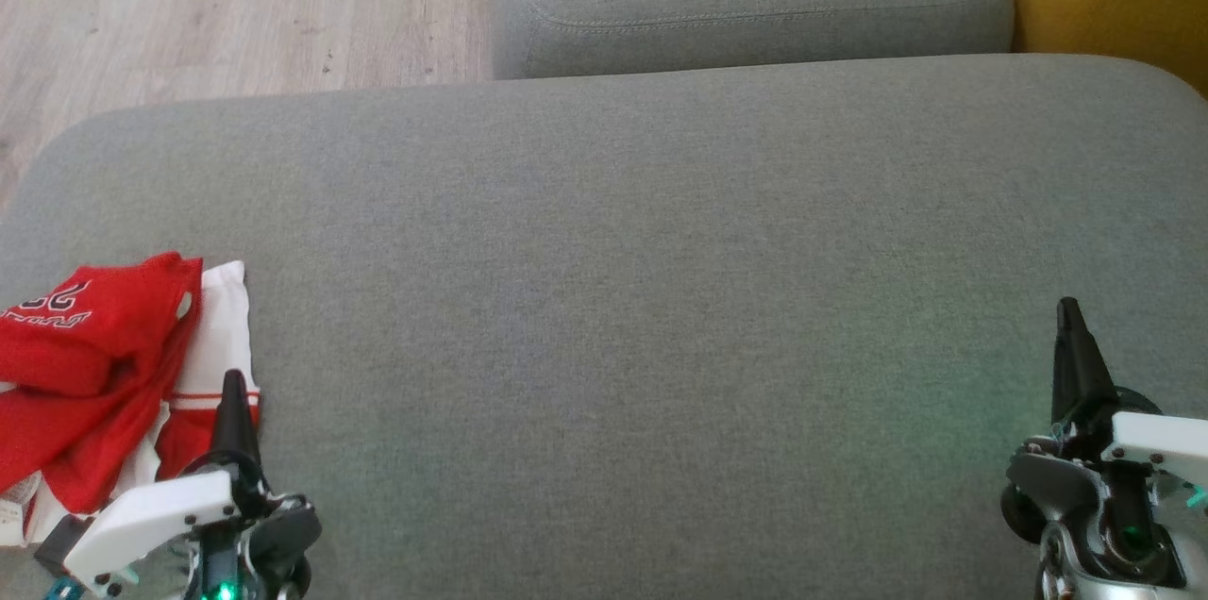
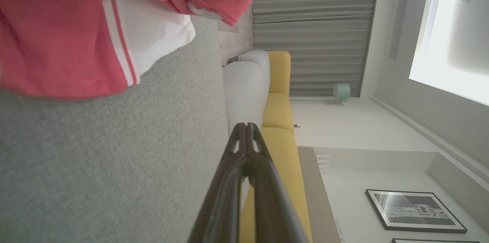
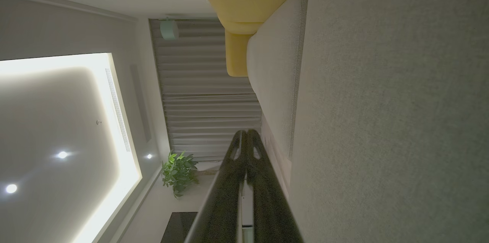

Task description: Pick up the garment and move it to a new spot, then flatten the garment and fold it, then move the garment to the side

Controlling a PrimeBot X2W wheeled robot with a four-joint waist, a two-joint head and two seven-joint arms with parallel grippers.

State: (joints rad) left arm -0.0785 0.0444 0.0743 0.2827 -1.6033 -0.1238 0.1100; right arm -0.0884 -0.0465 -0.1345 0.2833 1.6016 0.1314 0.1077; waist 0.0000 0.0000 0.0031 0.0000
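Left gripper [image 1: 233, 385], closed, beside crumpled garment [image 1: 99, 350] lying lengthwise front-to-back.

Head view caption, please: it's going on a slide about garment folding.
Crumpled red-and-white jersey lies on the grey cushion beside the shut left gripper; right gripper shut and empty, far right.

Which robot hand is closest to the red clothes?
The left gripper: it sits right beside the red-and-white garment, while the right gripper is far across the grey cushion.
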